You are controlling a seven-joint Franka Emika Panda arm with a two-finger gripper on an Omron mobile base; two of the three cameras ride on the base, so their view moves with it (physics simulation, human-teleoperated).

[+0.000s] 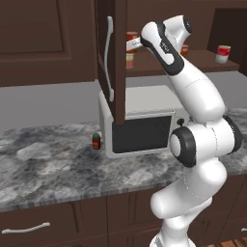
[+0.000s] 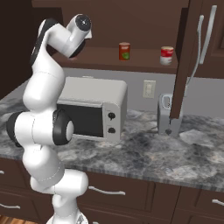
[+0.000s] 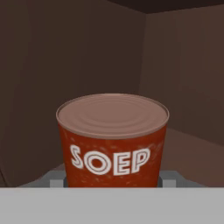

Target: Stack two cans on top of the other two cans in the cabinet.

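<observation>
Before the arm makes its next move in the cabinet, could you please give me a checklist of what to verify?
1. Dark brown wooden cabinet door swung open: ok.
2. Red-orange SOEP can with pale top sits inside the gripper: ok.
3. Gripper shut on that can: cannot tell.
4. That can resting squarely on the yellow-and-red labelled can beneath: cannot tell.
5. Red can with white band upright on the shelf, top free: ok.
</observation>
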